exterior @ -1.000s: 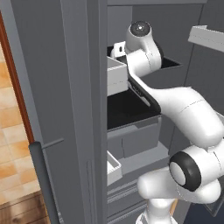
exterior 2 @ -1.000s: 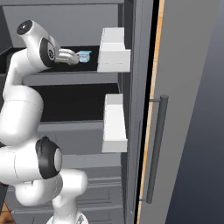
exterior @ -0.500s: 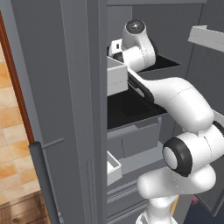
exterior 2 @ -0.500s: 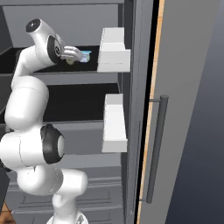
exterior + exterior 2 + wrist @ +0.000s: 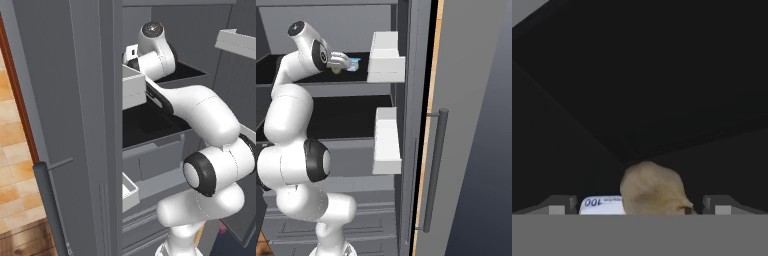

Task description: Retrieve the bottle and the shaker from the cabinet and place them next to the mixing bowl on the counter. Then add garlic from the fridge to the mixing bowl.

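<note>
A white carton point(image 5: 602, 204) lies touching the garlic point(image 5: 653, 189).

Garlic point(image 5: 653, 189) on fridge point(image 5: 331, 92) shelf, probably beside carton point(image 5: 602, 204).

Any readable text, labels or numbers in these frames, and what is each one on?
"100": blue print, upside down in the hand view, on a white pack on the black fridge shelf, beside the garlic.
The pale blue pack in the right base view: print too small to read.
No other text.
</note>
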Robot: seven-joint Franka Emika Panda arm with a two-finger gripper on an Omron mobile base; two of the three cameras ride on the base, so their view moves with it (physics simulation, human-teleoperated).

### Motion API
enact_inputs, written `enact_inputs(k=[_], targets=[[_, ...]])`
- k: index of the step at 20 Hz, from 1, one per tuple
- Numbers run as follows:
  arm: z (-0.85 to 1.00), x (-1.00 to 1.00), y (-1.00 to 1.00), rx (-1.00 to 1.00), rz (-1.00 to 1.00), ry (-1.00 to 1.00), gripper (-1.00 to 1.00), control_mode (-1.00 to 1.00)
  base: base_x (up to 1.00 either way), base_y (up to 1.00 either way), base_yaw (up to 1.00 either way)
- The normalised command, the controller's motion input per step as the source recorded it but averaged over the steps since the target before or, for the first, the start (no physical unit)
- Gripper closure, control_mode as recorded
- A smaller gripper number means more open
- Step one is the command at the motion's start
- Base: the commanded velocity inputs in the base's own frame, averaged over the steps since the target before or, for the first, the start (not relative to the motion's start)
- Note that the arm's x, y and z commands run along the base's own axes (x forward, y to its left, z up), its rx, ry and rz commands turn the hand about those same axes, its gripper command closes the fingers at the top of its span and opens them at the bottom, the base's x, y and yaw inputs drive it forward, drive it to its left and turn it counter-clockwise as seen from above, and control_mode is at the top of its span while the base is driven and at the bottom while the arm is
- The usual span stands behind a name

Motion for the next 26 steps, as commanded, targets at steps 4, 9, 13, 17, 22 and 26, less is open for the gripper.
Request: enact_inputs(k=[4, 9, 13, 17, 22, 26], targets=[[-0.08, 0.05, 0.03, 0.00, -0.01, 0.00, -1.00, -1.00, 0.00, 0.00, 0.00], [-0.35, 0.15, 0.05, 0.00, 0.00, 0.00, -1.00, -1.00, 0.00, 0.00, 0.00], [-0.24, 0.32, 0.01, 0.00, 0.00, 0.00, -1.00, -1.00, 0.00, 0.00, 0.00], [-0.05, 0.38, 0.00, 0.00, 0.00, 0.00, -1.00, -1.00, 0.00, 0.00, 0.00], [-0.01, 0.26, 0.00, 0.00, 0.00, 0.02, 1.00, -1.00, 0.00, 0.00, 0.00], [-0.11, 0.00, -0.10, 0.00, -0.03, 0.22, 1.00, -1.00, 0.00, 0.00, 0.00]])
